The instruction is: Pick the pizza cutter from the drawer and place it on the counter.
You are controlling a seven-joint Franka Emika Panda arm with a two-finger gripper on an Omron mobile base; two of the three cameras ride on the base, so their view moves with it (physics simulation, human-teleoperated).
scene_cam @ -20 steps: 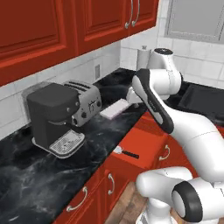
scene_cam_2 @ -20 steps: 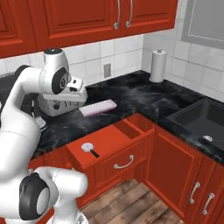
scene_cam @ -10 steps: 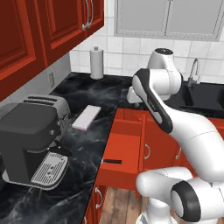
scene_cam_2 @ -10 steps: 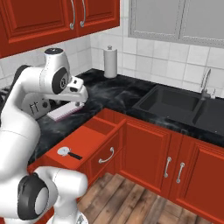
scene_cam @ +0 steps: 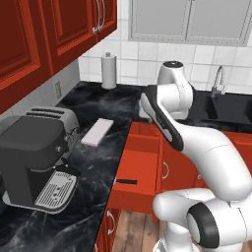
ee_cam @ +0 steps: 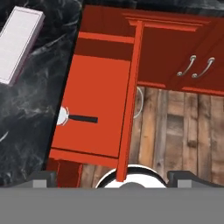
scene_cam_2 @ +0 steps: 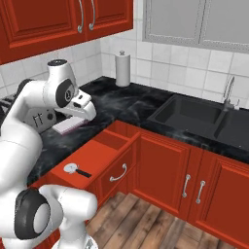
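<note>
the drawer (scene_cam_2: 92, 158) stands pulled out from under the counter (scene_cam_2: 121, 104), a wide shallow red box with a flat, smooth red bottom. in it lies the pizza cutter (scene_cam_2: 75, 169), flat on the drawer floor near the side by the counter edge: a round silver-white disc with a short thin black handle pointing across the floor. in the hand view the cutter (ee_cam: 72, 117) sits at the left of the drawer (ee_cam: 100, 96), its disc partly under the counter lip. from the left base view the black handle (scene_cam: 126, 181) shows near the counter-side edge of the drawer (scene_cam: 140, 170).

the counter (scene_cam: 106, 142) is glossy black stone with thin white veins. on it lies a flat pale pink rectangular block (scene_cam: 96, 132), and in the hand view it (ee_cam: 19, 41) rests well apart from the drawer. a dark coffee machine (scene_cam: 37, 157) and a metal toaster (scene_cam: 61, 118) stand along the wall, and an upright paper towel roll (scene_cam_2: 123, 69) in the corner. a black sink (scene_cam_2: 194, 116) is set into the counter.

the gripper (ee_cam: 112, 179) hangs above the drawer with its 2 fingers spread wide, holding nothing.
</note>
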